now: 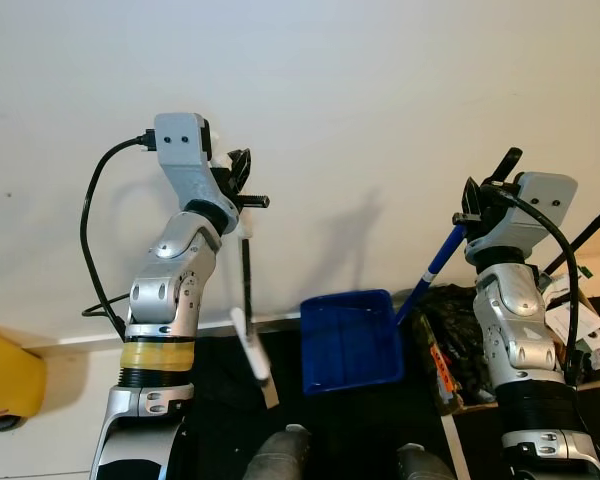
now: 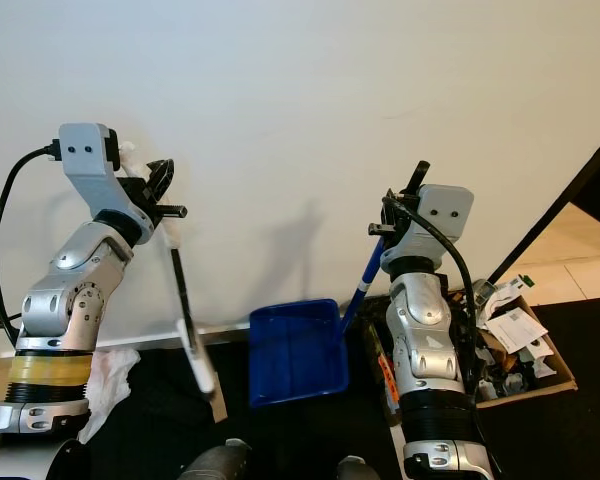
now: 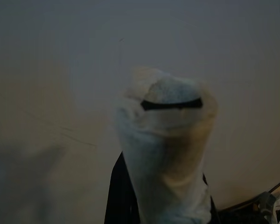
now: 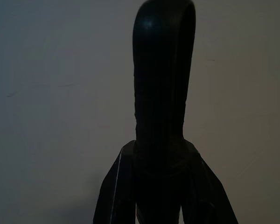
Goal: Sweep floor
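A plain, matte off-white wall (image 1: 380, 100) rises behind both raised silver arms, meeting a dark floor (image 2: 310, 430) at a pale skirting line. The left arm bends sharply at the elbow, its left gripper (image 1: 242, 180) lifted near the wall with fingers closed around the top of a broom (image 1: 247, 290): a thin dark stick, wrapped in white cloth at the grip, hanging down to a slim whitish head just above the floor. In the left wrist view, the cloth-wrapped end (image 3: 165, 140) looks soft and rumpled between the dark fingers. The right arm stands almost upright, its right gripper (image 1: 480, 190) clamped on the black, rounded top of a blue-handled dustpan (image 1: 350, 340); the glossy blue plastic pan, a shallow rectangular tray, sits tilted low against the wall between the two arms. A cardboard box (image 2: 520, 350) of papers and clutter lies on the floor at the robot's right. A yellow object (image 1: 5, 385) sits at far left, and crumpled white cloth (image 2: 105, 385) lies beside the left arm.
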Motion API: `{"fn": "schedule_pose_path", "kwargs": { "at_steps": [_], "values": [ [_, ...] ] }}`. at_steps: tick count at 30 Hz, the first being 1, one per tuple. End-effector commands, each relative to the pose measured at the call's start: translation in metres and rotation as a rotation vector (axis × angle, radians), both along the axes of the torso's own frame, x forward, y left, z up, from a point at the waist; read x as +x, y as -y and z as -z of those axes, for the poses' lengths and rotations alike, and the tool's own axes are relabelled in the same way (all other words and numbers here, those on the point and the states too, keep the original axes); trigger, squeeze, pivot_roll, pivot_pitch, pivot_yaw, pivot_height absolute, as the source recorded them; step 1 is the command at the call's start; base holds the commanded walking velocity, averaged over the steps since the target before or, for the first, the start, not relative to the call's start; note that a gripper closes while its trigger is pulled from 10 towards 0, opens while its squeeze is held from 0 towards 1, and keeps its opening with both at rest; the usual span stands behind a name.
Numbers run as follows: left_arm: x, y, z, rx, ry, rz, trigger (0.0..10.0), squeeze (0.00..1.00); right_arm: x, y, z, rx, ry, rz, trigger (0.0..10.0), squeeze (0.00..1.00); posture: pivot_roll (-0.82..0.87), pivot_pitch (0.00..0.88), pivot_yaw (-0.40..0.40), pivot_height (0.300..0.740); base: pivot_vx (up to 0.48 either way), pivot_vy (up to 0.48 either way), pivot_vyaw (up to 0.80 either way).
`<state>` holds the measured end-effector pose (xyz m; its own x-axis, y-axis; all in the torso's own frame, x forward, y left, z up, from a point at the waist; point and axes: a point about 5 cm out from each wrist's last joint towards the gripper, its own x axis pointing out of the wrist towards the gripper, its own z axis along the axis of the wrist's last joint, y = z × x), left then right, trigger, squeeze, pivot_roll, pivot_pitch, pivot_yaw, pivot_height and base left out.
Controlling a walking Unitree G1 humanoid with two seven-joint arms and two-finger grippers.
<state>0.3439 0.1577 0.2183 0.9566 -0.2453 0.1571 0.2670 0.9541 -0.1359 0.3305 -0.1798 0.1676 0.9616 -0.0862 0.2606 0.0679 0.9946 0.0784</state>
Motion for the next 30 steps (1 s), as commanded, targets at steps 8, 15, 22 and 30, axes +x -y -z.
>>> {"fn": "schedule_pose_path", "kwargs": {
  "at_steps": [8,15,22,30],
  "values": [
    [0.0028,-0.0021,-0.0068,0.041,0.045,-0.031,10.0,0.00,0.0002,-0.0025,-0.0055,0.008,0.024,-0.006,10.0,0.00,0.10,0.065,0.074,0.740,0.000,0.000,0.00],
    [0.0039,-0.0034,-0.0056,0.029,0.037,-0.041,10.0,0.00,0.0007,-0.0026,-0.0051,0.011,0.020,-0.009,10.0,0.00,0.10,0.065,0.073,0.740,0.000,0.000,0.00],
    [0.0046,-0.0052,-0.0047,0.019,0.034,-0.052,10.0,0.00,0.0009,-0.0025,-0.0047,0.014,0.018,-0.011,10.0,0.00,0.10,0.065,0.070,0.740,0.000,0.082,0.00],
    [0.0045,-0.0058,-0.0039,0.018,0.034,-0.057,10.0,0.00,0.0006,-0.0029,-0.0039,0.015,0.015,-0.014,10.0,0.00,0.10,0.069,0.069,0.740,0.000,0.306,0.00]
  ]
}}
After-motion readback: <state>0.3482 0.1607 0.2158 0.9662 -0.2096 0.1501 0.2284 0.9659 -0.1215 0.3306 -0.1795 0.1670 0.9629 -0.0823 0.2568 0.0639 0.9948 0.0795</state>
